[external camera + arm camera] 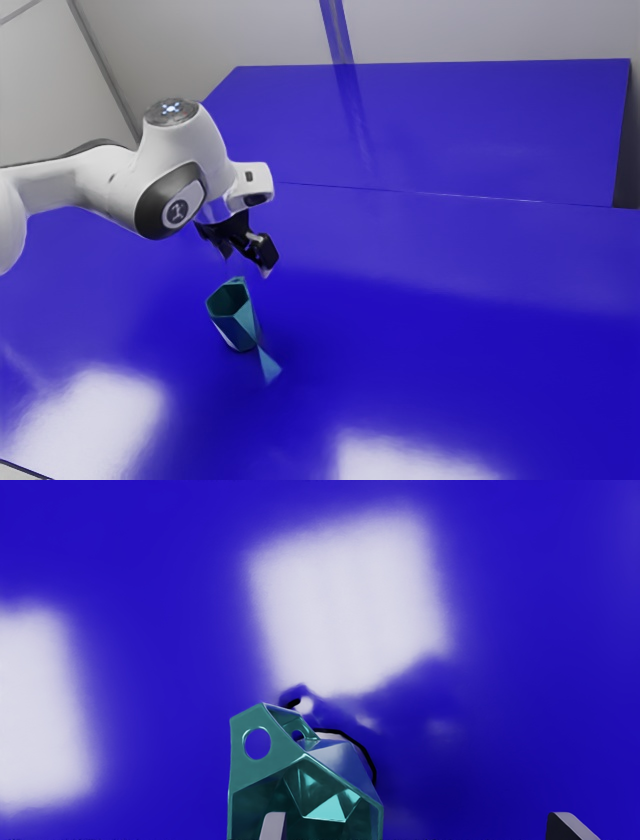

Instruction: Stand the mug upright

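**Open gripper above a mouth-up mug**

The gripper (pixel 246 264) is open, its fingers wide apart and empty, just above the teal faceted mug (pixel 233 318). The wrist view puts the mug nearer one finger's side than midway between both. On the table (pixel 430 250), the mug lies upright or nearly so, its long axis roughly vertical; a slight lean is hard to rule out. That gap above the mug would suit approach or retreat alike.
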Controlling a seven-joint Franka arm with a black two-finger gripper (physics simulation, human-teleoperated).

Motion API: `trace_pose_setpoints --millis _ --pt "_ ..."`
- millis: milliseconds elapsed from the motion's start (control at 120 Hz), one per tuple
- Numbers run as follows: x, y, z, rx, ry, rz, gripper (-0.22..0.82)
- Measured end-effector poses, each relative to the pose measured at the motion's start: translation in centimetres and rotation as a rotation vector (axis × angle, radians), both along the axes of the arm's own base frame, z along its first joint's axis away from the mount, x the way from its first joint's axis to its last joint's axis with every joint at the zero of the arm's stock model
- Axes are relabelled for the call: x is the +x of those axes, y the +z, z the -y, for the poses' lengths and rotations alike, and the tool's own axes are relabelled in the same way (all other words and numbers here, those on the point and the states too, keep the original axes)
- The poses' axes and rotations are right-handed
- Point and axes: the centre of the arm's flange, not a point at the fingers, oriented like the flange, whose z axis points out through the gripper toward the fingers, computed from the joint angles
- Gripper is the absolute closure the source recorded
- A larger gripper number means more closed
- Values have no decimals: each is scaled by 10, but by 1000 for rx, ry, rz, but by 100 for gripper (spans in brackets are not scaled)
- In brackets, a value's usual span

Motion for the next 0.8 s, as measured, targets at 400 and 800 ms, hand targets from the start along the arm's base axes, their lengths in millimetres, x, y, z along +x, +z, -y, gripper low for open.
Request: trace_pose_setpoints --millis 400,800 --pt "42 76 -2 -11 55 -117 2" --pt "53 154 -11 -16 89 -131 2"
